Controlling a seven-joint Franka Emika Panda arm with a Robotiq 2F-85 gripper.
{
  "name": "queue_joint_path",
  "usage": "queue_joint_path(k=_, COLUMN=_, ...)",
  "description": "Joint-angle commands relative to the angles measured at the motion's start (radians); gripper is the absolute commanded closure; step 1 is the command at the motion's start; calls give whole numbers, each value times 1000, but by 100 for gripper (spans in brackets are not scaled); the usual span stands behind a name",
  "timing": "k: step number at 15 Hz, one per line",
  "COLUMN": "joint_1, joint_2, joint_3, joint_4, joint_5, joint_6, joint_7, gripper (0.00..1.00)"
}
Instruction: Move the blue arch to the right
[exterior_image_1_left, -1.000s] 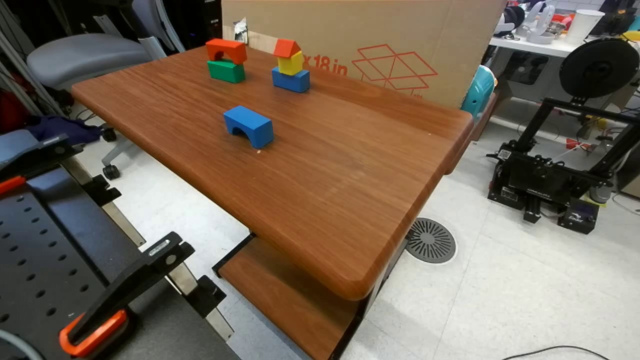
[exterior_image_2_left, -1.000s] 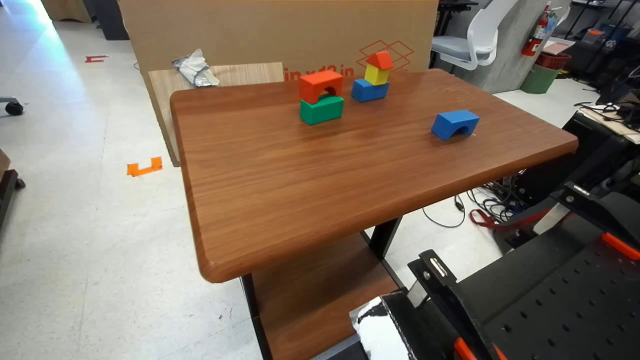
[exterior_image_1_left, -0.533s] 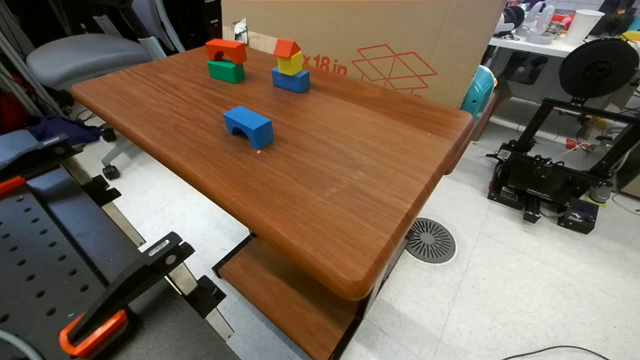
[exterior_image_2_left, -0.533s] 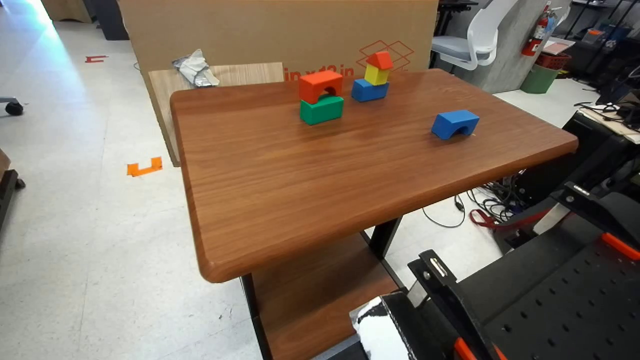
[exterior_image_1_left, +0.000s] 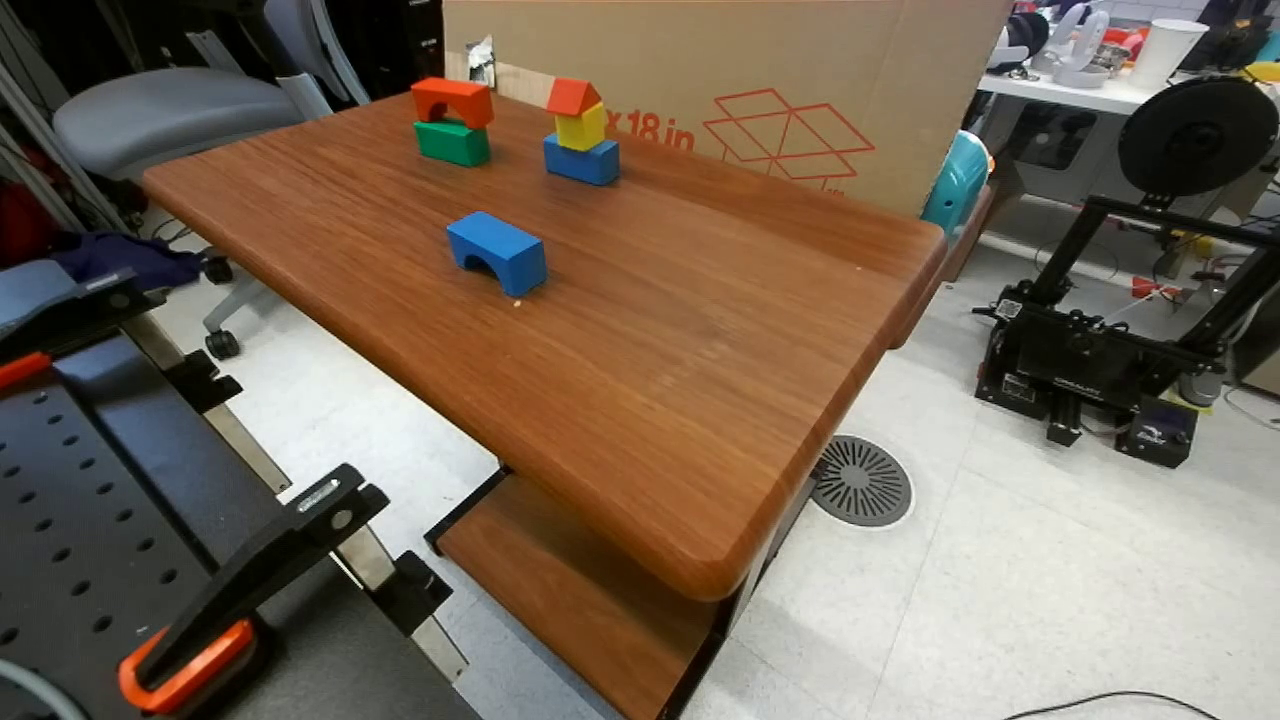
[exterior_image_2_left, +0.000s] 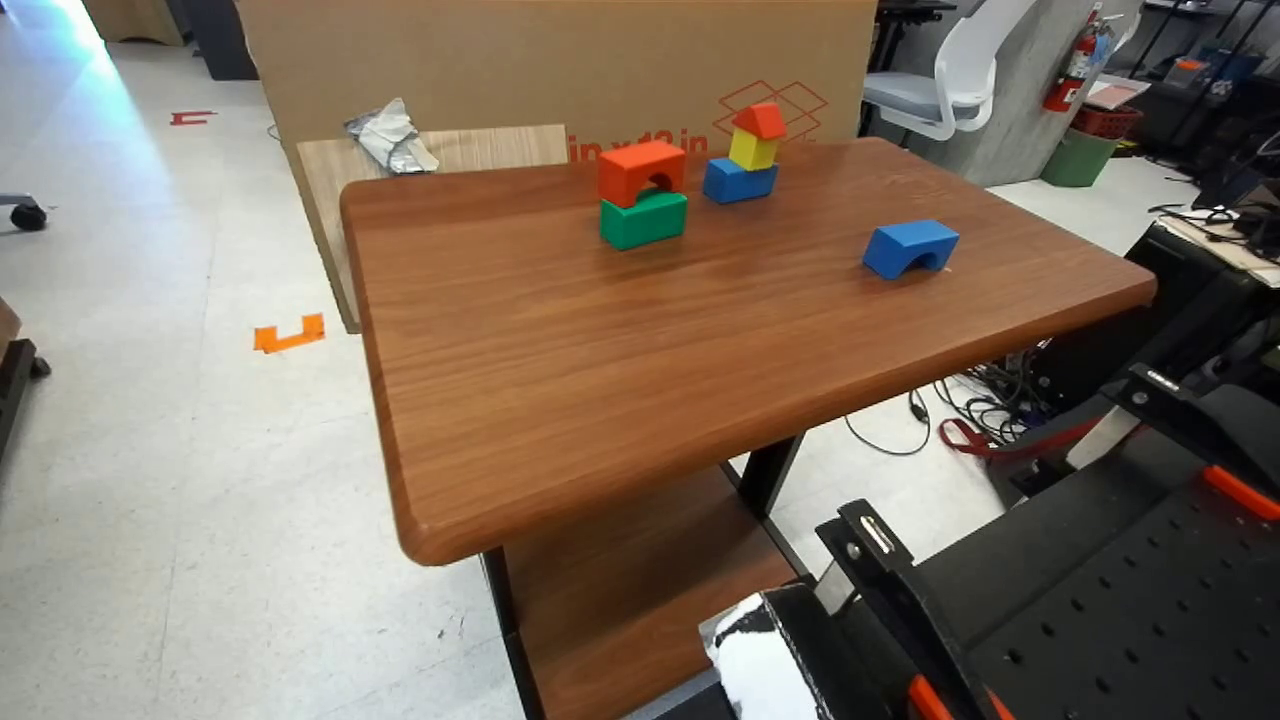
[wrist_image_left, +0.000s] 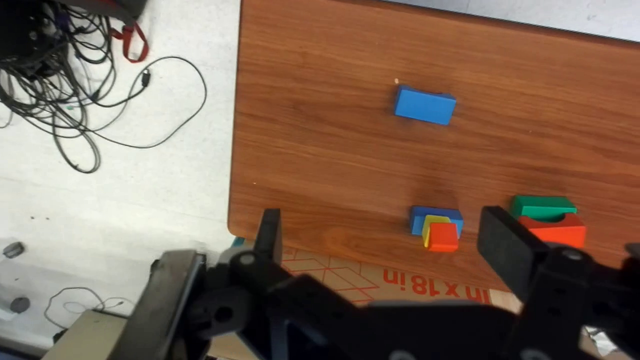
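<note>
Claw (wrist_image_left: 382, 225) spread wide | blue arch (wrist_image_left: 425, 106) on table (exterior_image_2_left: 600, 380), apart from edges | wrist view: bare wood (wrist_image_left: 310, 105) leftward

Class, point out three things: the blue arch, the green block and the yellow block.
Blue arch (wrist_image_left: 425, 106): in the wrist view, on its flat top.
Green block (exterior_image_2_left: 648, 226): in an exterior view, on its long side.
Yellow block (exterior_image_2_left: 752, 151): in an exterior view, on its camera-facing side.
</note>
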Motion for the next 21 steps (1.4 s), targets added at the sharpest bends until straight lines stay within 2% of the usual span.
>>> queue_joint_path(k=1, joint_1=14, joint_2=130, joint_3=-9, joint_4=14, joint_5=113, joint_6=104, joint_7=-70, gripper=0)
queue_joint_path(k=4, joint_1=11, joint_2=226, joint_3=11, joint_4=13, joint_5=201, joint_6=152, joint_7=-99, gripper=0)
queue_joint_path(k=8, joint_1=2, joint_2=354, joint_3=50, joint_4=38, joint_5=238, joint_6=178, joint_7=-75, gripper=0)
queue_joint_path(k=14, joint_1=-9, joint_2=518, joint_3=86, joint_4=122, joint_5=244, joint_6=175, joint_7=6, gripper=0)
queue_joint_path(k=21, joint_1=-9, joint_2=651, joint_3=81, joint_4=187, joint_5=214, joint_6=174, joint_7=119, gripper=0)
